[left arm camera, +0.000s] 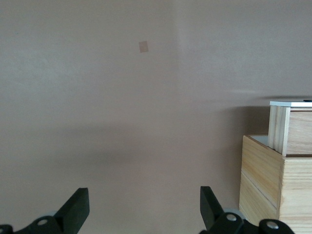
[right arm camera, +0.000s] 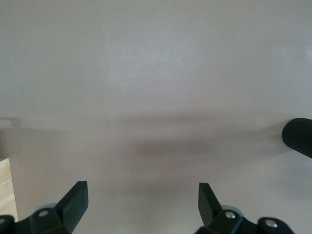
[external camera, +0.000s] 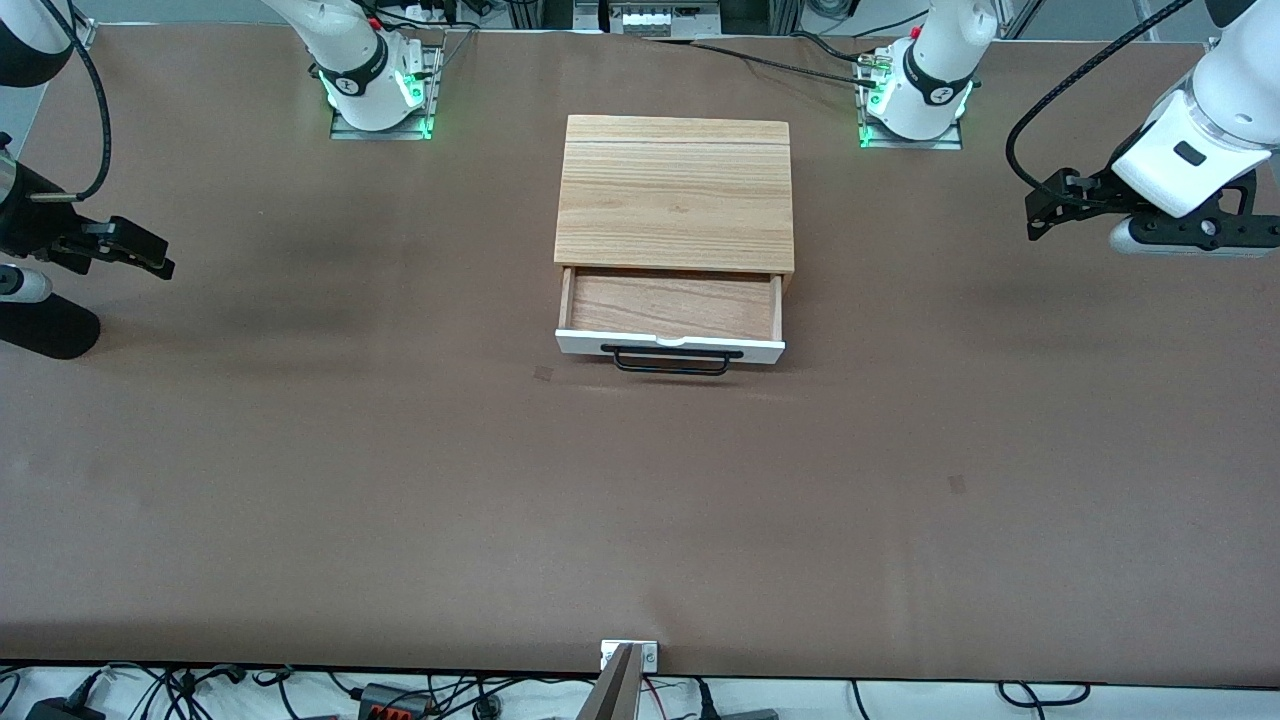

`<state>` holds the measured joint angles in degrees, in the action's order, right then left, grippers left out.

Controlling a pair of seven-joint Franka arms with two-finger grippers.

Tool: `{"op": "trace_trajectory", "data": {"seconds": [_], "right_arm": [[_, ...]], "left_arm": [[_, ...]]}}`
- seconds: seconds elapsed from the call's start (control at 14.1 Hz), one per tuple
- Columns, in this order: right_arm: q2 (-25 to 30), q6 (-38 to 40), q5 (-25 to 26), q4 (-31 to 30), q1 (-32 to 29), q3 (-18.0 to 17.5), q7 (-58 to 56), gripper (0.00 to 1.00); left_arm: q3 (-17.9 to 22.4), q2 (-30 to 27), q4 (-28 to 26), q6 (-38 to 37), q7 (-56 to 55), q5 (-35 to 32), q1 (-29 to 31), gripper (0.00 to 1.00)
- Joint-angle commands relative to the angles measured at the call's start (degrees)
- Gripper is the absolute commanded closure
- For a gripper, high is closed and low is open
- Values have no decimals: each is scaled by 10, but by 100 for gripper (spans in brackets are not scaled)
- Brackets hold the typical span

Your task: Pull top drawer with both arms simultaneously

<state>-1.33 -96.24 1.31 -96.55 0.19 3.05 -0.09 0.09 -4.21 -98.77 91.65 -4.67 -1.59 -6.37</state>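
The top drawer (external camera: pixel 590 342) with its white front and black bar handle (external camera: pixel 670 369) stands partly pulled out of the light-wood cabinet (external camera: pixel 675 195), and its wooden inside shows. My left gripper (external camera: pixel 1035 210) is open and empty, up over the table toward the left arm's end, well apart from the cabinet. The left wrist view shows its spread fingers (left arm camera: pixel 78 207), with the drawer (left arm camera: pixel 297 131) sticking out of the cabinet (left arm camera: pixel 265 187). My right gripper (external camera: pixel 150 255) is open and empty, over the table toward the right arm's end. Its fingers (right arm camera: pixel 75 197) stand wide apart.
A black cylinder-shaped part (external camera: pixel 45 325) lies below the right gripper at the table's edge; it also shows in the right wrist view (right arm camera: pixel 298 136). A corner of the cabinet (right arm camera: pixel 6 187) shows there too. Brown table (external camera: pixel 640 500) spreads around the cabinet.
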Motion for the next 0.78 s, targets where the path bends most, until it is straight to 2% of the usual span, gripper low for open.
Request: {"op": "trace_trajectory", "data": {"seconds": [0.0,0.14,0.71], "right_arm": [[4,2,7,0,0,-3,2,0],[5,6,8,-1,2,-3,0,0],[5,3,8,-1,5,-3,0,0]], "left_arm": [[5,17,24,-14,6,15,0,0],[6,20,25,-8,7,33,13,0],[7,36,40,-9,24,30,33,0]]}}
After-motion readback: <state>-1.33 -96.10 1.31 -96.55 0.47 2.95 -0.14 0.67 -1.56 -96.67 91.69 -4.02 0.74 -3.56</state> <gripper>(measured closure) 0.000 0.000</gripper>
